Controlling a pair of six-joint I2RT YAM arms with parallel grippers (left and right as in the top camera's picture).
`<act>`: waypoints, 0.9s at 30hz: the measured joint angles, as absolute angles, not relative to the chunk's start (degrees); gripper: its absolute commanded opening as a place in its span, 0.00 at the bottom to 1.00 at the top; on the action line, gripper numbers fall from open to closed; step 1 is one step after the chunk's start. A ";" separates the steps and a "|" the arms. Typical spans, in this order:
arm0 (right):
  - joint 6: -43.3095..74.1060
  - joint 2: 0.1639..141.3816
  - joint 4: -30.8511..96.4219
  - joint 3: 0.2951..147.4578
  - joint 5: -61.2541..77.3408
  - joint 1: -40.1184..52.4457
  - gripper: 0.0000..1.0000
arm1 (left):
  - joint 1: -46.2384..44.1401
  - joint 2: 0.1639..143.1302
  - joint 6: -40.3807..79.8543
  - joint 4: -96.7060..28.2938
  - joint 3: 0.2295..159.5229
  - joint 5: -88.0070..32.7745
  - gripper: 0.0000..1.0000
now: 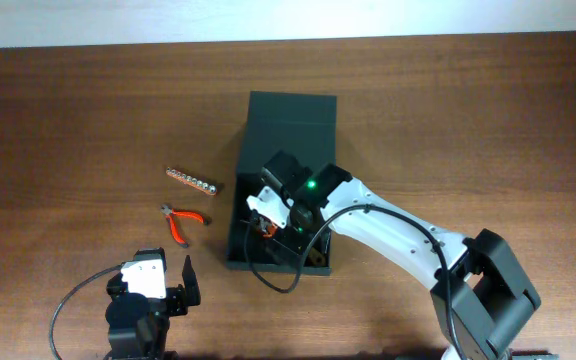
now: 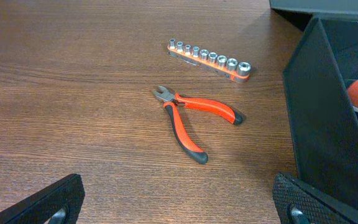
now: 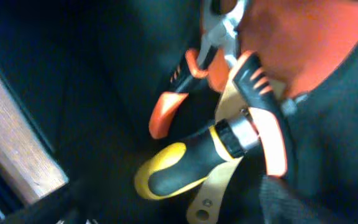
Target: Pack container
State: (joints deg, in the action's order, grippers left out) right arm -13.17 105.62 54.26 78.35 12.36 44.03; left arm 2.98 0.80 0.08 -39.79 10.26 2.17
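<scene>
Roughly at the middle of the wooden counter [image 1: 68, 120] sat the container [image 1: 286, 140], a dark, nearly black rectangular box with its flap lid folded back at the far end. The right gripper [image 1: 268, 215] was lowered into the near half of the box, its white arm reaching in from the lower right.

From the right wrist, the blurred interior showed a pair of orange-and-black pliers [image 3: 269, 124] lying over a yellow-and-black tool handle [image 3: 179, 168] and a flat tan piece [image 3: 219, 183]. Only one dark textured pad [image 3: 291, 199] could be made out at the lower right. The right jaws were open.

The left gripper [image 1: 173, 278] hovered near the front edge of the counter, left of the box and apart from it. Its jaws stood wide apart with nothing between them.

Two things lay on the bare counter to the left of the container. One was a strip of silver sockets on an orange rail [image 2: 209, 60], farther back. The other was a second pair of orange-handled pliers [image 2: 191, 121], nearer the left gripper and with its handles spread. The two were near each other without touching, and the rail's end was close to the container's left wall.
</scene>
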 measured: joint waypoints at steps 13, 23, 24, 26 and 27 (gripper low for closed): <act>-11.31 75.40 60.07 85.32 5.93 44.03 0.99 | 2.98 0.80 0.08 -39.79 10.26 2.17 0.99; -6.26 40.60 63.02 71.37 -1.74 44.03 0.99 | 2.98 0.80 0.10 -39.75 10.26 2.17 0.99; -5.37 37.50 63.24 68.88 -2.04 44.03 0.99 | 2.98 0.80 0.10 -39.75 10.26 2.17 0.99; -3.31 31.11 63.44 63.88 -2.22 44.03 0.99 | 2.98 0.80 0.08 -39.77 10.26 2.17 0.99; -2.52 28.47 63.70 61.98 -2.44 44.03 0.99 | 2.98 0.80 0.08 -39.75 10.26 2.17 0.99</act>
State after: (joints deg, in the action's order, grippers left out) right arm -2.52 28.47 63.70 61.98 -2.44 44.03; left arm 2.98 0.80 0.08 -39.75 10.26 2.17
